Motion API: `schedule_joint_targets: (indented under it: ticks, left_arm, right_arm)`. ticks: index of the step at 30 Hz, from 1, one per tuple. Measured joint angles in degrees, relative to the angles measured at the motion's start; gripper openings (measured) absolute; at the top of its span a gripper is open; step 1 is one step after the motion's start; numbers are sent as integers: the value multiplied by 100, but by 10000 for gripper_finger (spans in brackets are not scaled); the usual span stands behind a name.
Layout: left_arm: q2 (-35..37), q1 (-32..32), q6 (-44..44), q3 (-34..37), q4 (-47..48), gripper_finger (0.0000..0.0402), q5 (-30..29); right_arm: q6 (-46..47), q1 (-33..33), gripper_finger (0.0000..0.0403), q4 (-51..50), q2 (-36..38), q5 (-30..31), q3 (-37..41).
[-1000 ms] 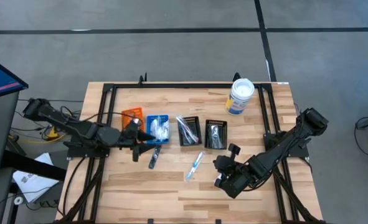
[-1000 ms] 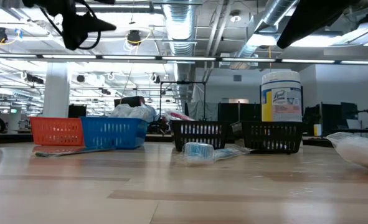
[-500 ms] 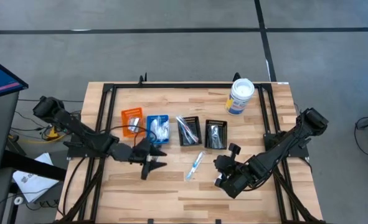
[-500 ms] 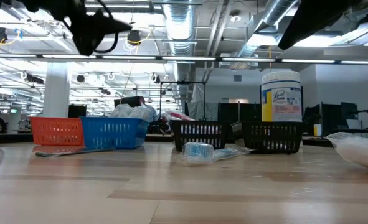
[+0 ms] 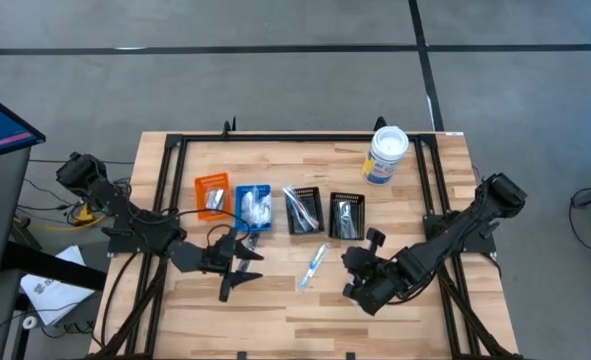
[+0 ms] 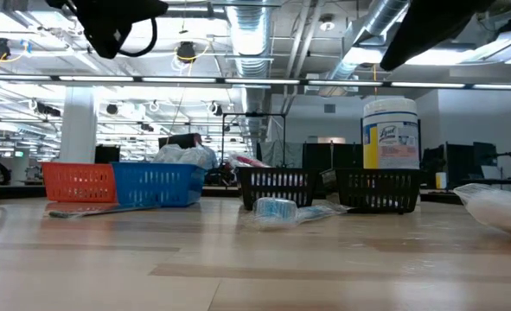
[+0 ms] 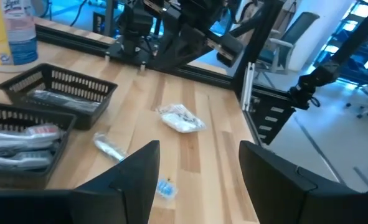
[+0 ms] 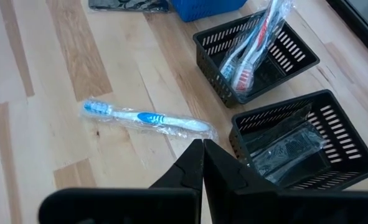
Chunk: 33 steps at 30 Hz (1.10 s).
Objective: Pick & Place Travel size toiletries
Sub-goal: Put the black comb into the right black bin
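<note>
A clear-wrapped blue toothbrush [image 5: 315, 265] [image 8: 146, 118] lies flat on the table in front of the bins. A dark silvery sachet [image 8: 127, 5] [image 6: 91, 210] lies flat by the blue bin. A white crinkly packet [image 7: 180, 118] [image 6: 497, 207] rests on the wood near my right arm. My left gripper [image 5: 239, 272] [image 7: 199, 149] hangs open above the table, near side of the blue bin, with nothing between its fingers. My right gripper [image 5: 353, 275] [image 8: 202, 146] is shut and empty, hovering right of the toothbrush.
A row of bins stands mid-table: orange [image 5: 212, 192], blue [image 5: 253, 207] with white packets, and two black ones [image 5: 303, 210] [image 5: 346, 215] holding wrapped sticks and dark pieces. A white tub [image 5: 386, 155] stands at the far right. Black frame rails run along the table's sides.
My left gripper has swung from beside the orange and blue bins toward the table's near edge and slightly right, sinking a little and rolling about its own axis. Its fingers have stayed open. Nothing on the table has moved.
</note>
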<state>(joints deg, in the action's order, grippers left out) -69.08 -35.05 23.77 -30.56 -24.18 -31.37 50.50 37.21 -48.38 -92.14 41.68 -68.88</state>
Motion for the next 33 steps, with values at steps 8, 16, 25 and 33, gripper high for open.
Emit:
schedule_joint_targets:
  ticks: [8, 16, 25, 33]
  left_arm:
    - [2, -28, 215, 2, 746, 214, -360]
    - [2, -26, 831, 2, 1612, 166, -774]
    - [2, 213, 1405, 2, 2475, 55, -950]
    - [-535, 383, 1788, 2, 2624, 1, -619]
  right_arm:
    - [0, -28, 0, 0, 0, -6, 0]
    - [-1, -31, 0, 0, 0, -7, 0]
    - [0, -33, 0, 11, 0, -7, 0]
    - [-7, -37, 0, 2, 0, -3, 0]
